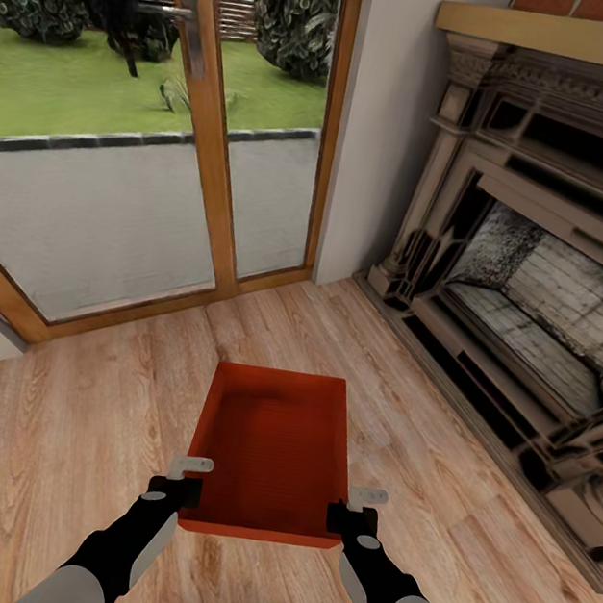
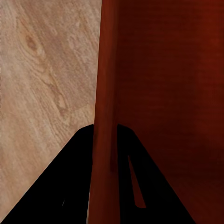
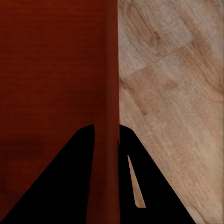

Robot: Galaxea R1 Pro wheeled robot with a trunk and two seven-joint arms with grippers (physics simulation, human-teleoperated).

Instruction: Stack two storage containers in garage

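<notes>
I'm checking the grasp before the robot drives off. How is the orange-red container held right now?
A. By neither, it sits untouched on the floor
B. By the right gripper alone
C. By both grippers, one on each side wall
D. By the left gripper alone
C: the left gripper and right gripper each clamp a side wall of the storage container; both wrist views show fingers straddling a wall.

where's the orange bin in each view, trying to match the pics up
Head view: storage container low centre, held between the left tool and right tool.
Left wrist view: its wall runs up the middle, inside at right.
Right wrist view: wall up the middle, inside at left.
Shared landmark: wood plank floor.
</notes>
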